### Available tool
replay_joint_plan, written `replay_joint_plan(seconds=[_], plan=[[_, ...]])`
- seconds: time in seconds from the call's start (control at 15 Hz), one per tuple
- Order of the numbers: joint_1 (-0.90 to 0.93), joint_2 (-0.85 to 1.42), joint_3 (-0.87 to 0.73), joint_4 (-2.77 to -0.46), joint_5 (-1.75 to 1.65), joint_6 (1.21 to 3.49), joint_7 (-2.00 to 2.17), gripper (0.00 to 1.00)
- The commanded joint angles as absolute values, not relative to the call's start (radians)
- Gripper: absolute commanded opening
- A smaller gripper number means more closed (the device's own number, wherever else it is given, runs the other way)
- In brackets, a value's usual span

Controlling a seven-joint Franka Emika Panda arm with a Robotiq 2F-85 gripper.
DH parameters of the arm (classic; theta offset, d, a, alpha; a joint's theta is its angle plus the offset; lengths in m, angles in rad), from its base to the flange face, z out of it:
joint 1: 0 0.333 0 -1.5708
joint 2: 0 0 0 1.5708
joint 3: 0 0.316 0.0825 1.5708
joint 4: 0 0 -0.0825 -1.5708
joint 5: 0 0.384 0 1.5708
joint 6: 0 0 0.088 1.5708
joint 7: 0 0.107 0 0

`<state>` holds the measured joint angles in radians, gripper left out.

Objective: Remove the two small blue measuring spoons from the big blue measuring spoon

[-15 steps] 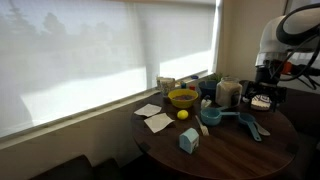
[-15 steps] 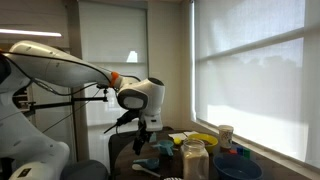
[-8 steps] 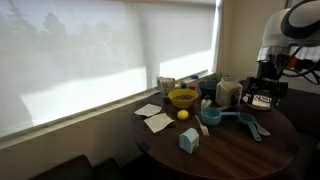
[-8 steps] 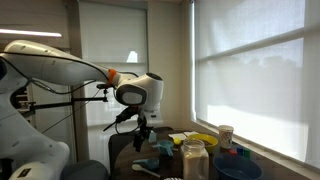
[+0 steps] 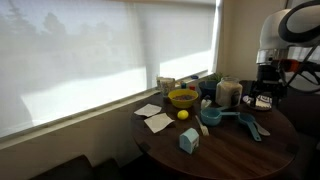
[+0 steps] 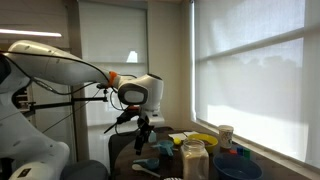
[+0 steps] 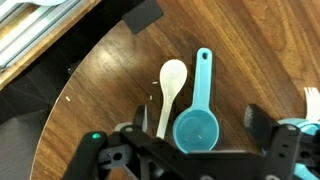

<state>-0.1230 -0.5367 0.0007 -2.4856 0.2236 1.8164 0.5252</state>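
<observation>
In an exterior view the big blue measuring spoon (image 5: pixel 209 117) lies mid-table, its handle pointing towards a smaller teal scoop (image 5: pixel 251 127). My gripper (image 5: pixel 265 99) hangs open and empty above that end of the table. In the wrist view one teal scoop (image 7: pixel 198 128) lies between my open fingers (image 7: pixel 198 120), bowl empty, handle pointing away. I cannot tell its size. A cream spoon (image 7: pixel 171 85) lies beside it. A second small blue scoop cannot be told apart. In an exterior view my gripper (image 6: pixel 142 138) hovers over the table's far side.
A yellow bowl (image 5: pixel 183 98), a lemon (image 5: pixel 183 114), a light-blue carton (image 5: pixel 188 140), white napkins (image 5: pixel 156 120) and a glass jar (image 5: pixel 228 92) stand on the round wooden table (image 5: pixel 225 150). The jar (image 6: pixel 194 160) and table edge (image 7: pixel 70 60) also show.
My gripper has shifted slightly and risen a little above the table. Nothing on the table has moved.
</observation>
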Motion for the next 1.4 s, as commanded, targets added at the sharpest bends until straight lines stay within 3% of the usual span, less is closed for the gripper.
replay_joint_plan(seconds=[0.0, 0.6, 1.33], plan=[[-0.121, -0.454, 0.046, -2.406, 0.106, 1.794, 0.454, 1.0], [-0.013, -0.342, 0.05, -2.276, 0.03, 1.861, 0.123, 1.0], [0.063, -0.279, 0.044, -2.283, 0.065, 1.937, -0.115, 1.0]])
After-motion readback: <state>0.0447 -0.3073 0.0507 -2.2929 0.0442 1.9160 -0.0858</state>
